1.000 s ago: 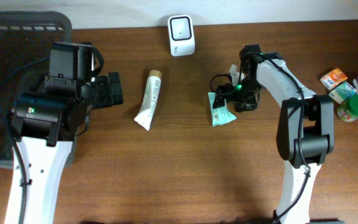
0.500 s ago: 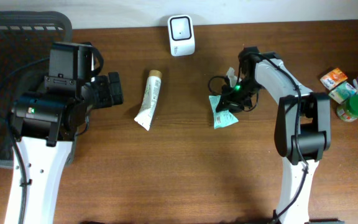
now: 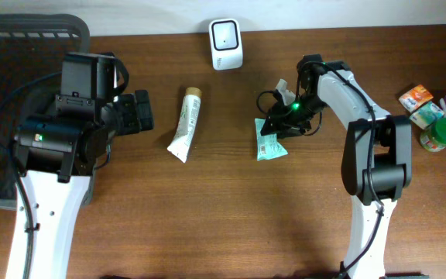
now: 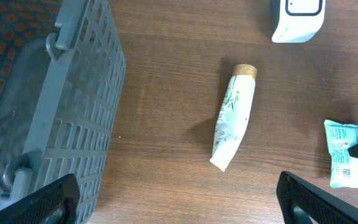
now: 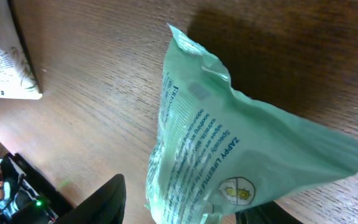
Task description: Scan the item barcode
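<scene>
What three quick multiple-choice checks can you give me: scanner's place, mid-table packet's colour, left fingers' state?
1. Where on the table is the scanner? A near edge; B far edge; C right end.
2. The mid-table packet is: A red; B black; C pale green.
3. The left fingers are: A wide open, empty; B shut; C gripping something.
B: overhead shows it at the back edge. C: both wrist views show mint wrapping. A: left wrist view shows them far apart, nothing between.
</scene>
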`<control>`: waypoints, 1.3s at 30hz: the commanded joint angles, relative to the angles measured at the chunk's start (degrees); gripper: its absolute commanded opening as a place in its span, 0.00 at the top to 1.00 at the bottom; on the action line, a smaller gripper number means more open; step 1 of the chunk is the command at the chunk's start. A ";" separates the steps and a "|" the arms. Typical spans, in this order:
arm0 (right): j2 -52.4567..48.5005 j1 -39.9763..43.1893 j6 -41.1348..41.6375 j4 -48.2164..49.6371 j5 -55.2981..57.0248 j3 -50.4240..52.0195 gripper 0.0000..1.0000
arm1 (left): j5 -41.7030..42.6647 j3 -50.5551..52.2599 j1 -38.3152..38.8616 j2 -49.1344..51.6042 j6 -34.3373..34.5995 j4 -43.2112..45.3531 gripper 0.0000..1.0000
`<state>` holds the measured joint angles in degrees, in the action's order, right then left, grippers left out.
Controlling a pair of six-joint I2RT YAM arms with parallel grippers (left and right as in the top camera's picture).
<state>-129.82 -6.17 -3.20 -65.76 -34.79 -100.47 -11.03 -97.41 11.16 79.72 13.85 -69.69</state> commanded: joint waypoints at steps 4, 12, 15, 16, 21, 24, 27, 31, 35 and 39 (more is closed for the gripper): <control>-0.85 -0.57 2.01 0.17 6.08 -0.90 0.48 | -0.81 -0.02 -0.20 -0.02 -0.87 -0.09 0.01; -0.85 -0.61 1.97 5.70 4.96 2.78 0.56 | -0.81 -0.02 -0.20 -0.02 -0.87 -0.09 0.01; -0.85 -0.61 1.95 6.69 -1.29 2.78 0.61 | -0.81 -0.02 -0.20 -0.02 -0.87 -0.09 0.01; -0.85 -0.61 1.95 6.93 -2.97 2.78 0.63 | -0.79 -0.02 -0.20 -0.02 -0.87 -0.09 0.01; -0.72 -0.61 1.95 7.17 -8.52 2.73 0.63 | -0.81 -0.02 -0.20 -0.02 -0.87 -0.07 0.01; -0.72 -0.24 1.97 7.02 -7.65 2.64 0.60 | -0.81 -0.02 -0.20 -0.02 -0.87 -0.09 0.01; -0.68 0.68 1.95 5.49 -4.66 2.64 0.59 | -0.81 -0.02 -0.20 -0.02 -0.87 -0.09 0.01; -0.68 1.84 1.86 4.00 -3.52 2.64 0.65 | -0.81 -0.02 -0.20 -0.02 -0.87 -0.09 0.01; -0.68 1.73 0.39 3.37 -3.54 2.64 0.81 | -0.79 -0.02 -0.20 -0.02 -0.87 -0.09 0.01; -0.68 1.70 0.39 2.95 -3.54 2.64 0.88 | -0.81 -0.02 -0.20 -0.02 -0.87 -0.09 0.01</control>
<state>-129.84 -4.38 -2.02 -62.41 -38.94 -98.13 -11.05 -97.38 11.16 79.72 13.85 -69.69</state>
